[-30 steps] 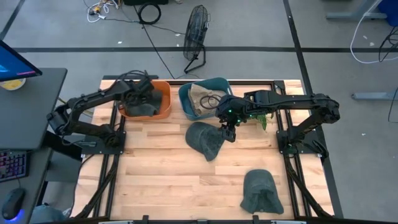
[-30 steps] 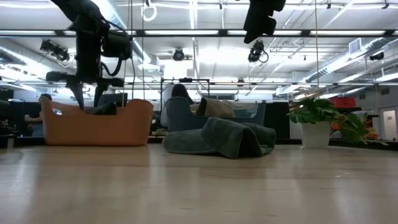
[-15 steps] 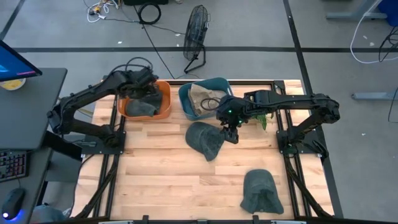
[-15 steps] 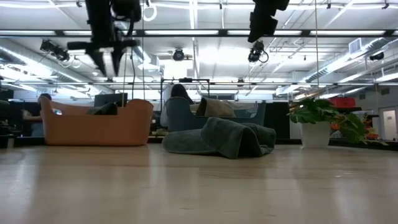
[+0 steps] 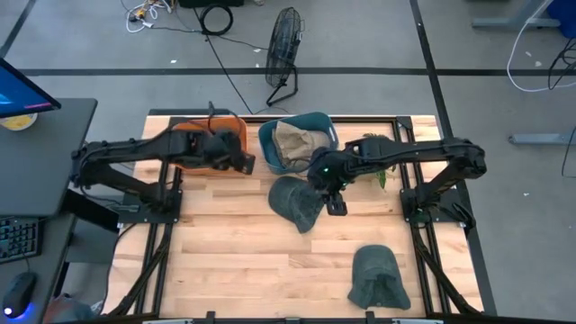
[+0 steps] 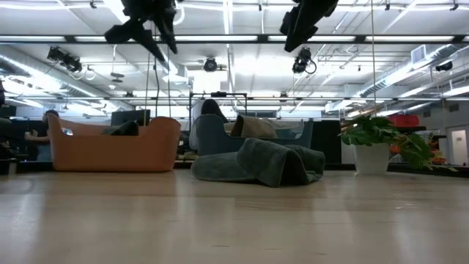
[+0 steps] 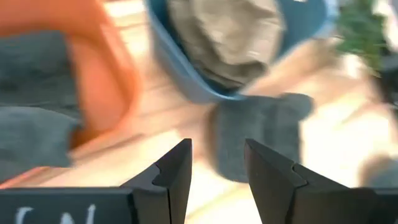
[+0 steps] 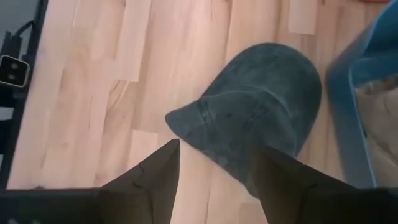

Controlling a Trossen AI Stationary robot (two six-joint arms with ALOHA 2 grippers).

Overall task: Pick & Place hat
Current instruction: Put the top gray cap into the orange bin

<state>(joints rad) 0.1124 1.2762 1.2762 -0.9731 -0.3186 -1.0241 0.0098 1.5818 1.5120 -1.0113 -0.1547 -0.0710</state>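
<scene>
A dark grey hat [image 5: 296,202] lies on the wooden table near its middle, resting on its brim and crown; it also shows in the low view [image 6: 260,163] and in the right wrist view [image 8: 255,118]. My right gripper [image 5: 335,205] hangs open above the hat's right edge, touching nothing [image 8: 217,171]. My left gripper [image 5: 247,165] is open and empty [image 7: 217,168], high above the table beside the right rim of the orange bin [image 5: 193,144], which holds a grey hat [image 7: 31,112]. A second dark grey hat [image 5: 375,277] lies near the front right.
A blue bin [image 5: 310,126] holding a tan hat [image 5: 292,142] stands at the back, right of the orange bin. A potted plant [image 6: 381,139] stands at the back right. Bare wood lies at the table's front left [image 5: 234,261].
My left gripper has risen out of the orange bin, leaving the grey hat inside, then swung toward the table's right and turned toward the hat in the middle. My right gripper has shifted slightly toward that hat. The hats have not moved.
</scene>
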